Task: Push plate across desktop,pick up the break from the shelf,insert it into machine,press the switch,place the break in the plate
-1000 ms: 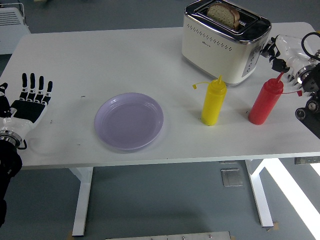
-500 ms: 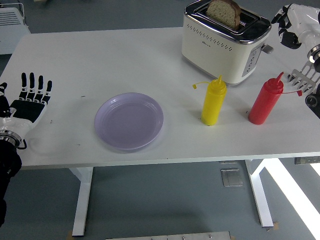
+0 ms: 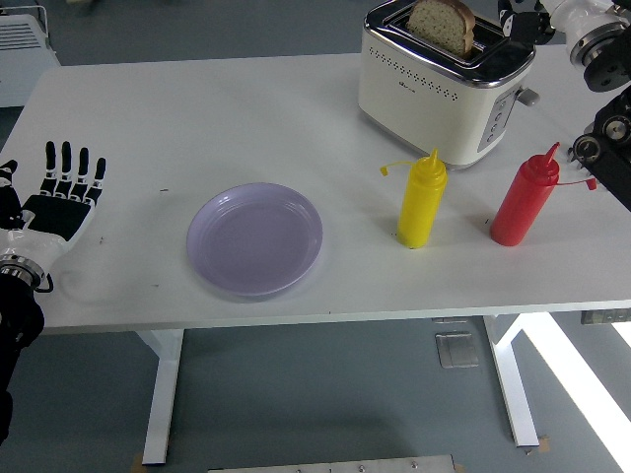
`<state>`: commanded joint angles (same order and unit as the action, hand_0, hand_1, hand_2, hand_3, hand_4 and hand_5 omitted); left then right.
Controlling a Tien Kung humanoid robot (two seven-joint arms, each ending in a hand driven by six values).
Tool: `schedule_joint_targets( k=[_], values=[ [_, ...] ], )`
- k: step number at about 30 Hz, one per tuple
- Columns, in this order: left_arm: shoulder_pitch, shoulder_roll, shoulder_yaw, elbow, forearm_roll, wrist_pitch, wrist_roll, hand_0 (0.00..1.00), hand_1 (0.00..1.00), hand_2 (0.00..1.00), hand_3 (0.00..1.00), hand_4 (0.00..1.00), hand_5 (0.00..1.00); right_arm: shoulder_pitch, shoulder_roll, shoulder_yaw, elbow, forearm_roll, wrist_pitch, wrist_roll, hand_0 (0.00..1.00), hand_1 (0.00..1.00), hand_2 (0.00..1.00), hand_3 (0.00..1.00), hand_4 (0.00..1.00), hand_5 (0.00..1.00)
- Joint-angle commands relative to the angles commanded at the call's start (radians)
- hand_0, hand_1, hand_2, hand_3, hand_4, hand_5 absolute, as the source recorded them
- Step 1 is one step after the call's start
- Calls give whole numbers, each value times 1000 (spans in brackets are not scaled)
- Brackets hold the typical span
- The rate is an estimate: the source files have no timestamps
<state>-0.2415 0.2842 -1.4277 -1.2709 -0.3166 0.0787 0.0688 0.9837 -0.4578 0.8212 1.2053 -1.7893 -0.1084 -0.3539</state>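
A slice of bread (image 3: pixel 441 25) stands upright in the slot of the cream and chrome toaster (image 3: pixel 434 94) at the back right, most of it showing above the slot. The toaster's lever (image 3: pixel 527 97) sticks out of its right end. A pale lilac plate (image 3: pixel 254 238) lies empty near the table's front middle. My right hand (image 3: pixel 523 20) hovers at the picture's top edge, just right of the bread and above the toaster's right end, partly cut off. My left hand (image 3: pixel 59 192) hovers open above the table's left edge.
A yellow squeeze bottle (image 3: pixel 421 200) and a red squeeze bottle (image 3: pixel 524 200) stand in front of the toaster, between it and the table's near edge. A white rack (image 3: pixel 22 44) shows at the far left, off the table.
My right hand has risen from beside the toaster's lever end to above its right top corner. The bread stands higher in the slot. The left hand has not moved.
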Motion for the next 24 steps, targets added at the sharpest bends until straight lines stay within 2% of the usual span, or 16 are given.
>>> schedule_joint_targets(
  k=[1,2,7,8,16,24],
  values=[
    [-1,1,3,0,5,0,-1,782,708,664,665,587,929,21,10,-17,-20,15,1,1,537,635,678,674,586,22],
    [-2,1,5,-1,9,1,-3,783,709,664,665,587,929,40,20,-32,-39,27,2,3,622,683,706,695,625,57],
    [-8,5,23,1,33,2,-11,783,709,664,665,587,929,155,94,-121,-164,82,-10,28,622,683,706,695,625,57],
    [-9,5,27,2,36,2,-12,783,709,664,665,587,928,172,108,-134,-185,85,-12,34,676,700,716,703,652,95],
    [-15,9,52,4,58,5,-22,784,709,664,664,587,927,306,215,-224,-399,144,-24,80,681,703,718,706,668,122],
    [-18,13,65,4,76,8,-32,784,709,664,665,588,927,367,303,-317,-617,235,-35,116,685,706,720,708,675,139]
  ],
)
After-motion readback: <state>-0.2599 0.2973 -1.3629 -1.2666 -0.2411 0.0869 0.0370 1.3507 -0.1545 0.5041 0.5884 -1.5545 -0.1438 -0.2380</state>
